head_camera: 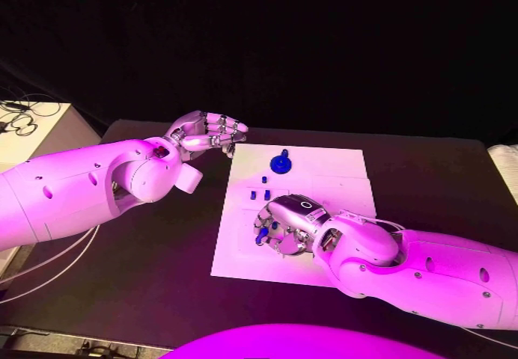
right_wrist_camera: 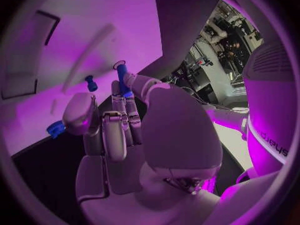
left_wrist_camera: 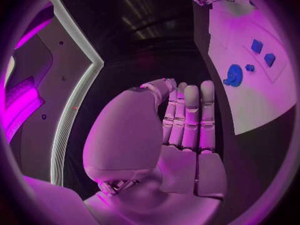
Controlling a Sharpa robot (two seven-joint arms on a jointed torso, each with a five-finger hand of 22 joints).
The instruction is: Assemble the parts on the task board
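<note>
The right robot hand (head_camera: 290,222) hides part of the task board (head_camera: 324,172)

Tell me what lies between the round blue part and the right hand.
Head view: small blue pegs stand on the board between the round part and right hand.

I saw a white task board (head_camera: 324,168), small blue parts (head_camera: 283,162), a black table (head_camera: 162,262), silver hands, white arms

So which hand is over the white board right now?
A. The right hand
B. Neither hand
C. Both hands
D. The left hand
A. The right hand is over the task board with a blue part at its fingers, while the left hand hangs beside the board's far corner, over the black table.
</note>
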